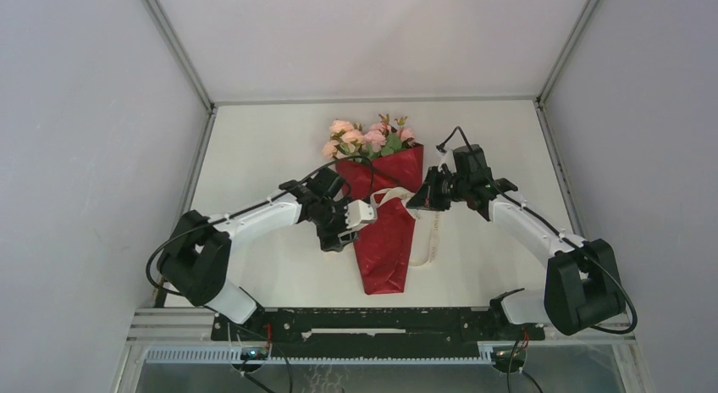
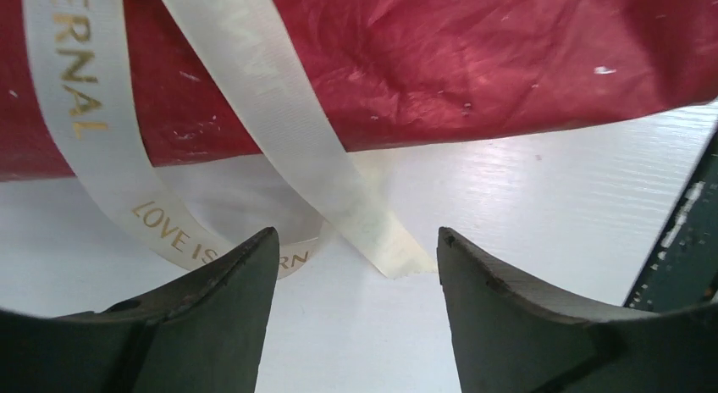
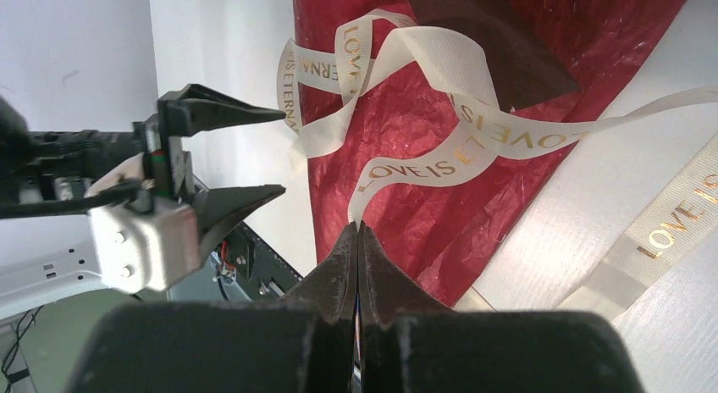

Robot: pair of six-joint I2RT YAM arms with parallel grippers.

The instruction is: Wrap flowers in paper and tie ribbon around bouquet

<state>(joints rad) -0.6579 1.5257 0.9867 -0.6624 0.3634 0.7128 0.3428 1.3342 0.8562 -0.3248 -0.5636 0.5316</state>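
Bouquet (image 1: 386, 240) lies flat on the bench (image 1: 271, 156), roses away from me. My right pincer (image 3: 360, 230), reaching inward, pinches the ribbon (image 3: 474, 130) by its end above it. My left pincer (image 2: 356, 240) hovers low beside it, jaws apart.

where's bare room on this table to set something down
Bare table left of the flowers up to the wall, and right of them in the far corner. Crowded at the middle of the bouquet, where the ribbon, the left gripper and the right gripper meet.
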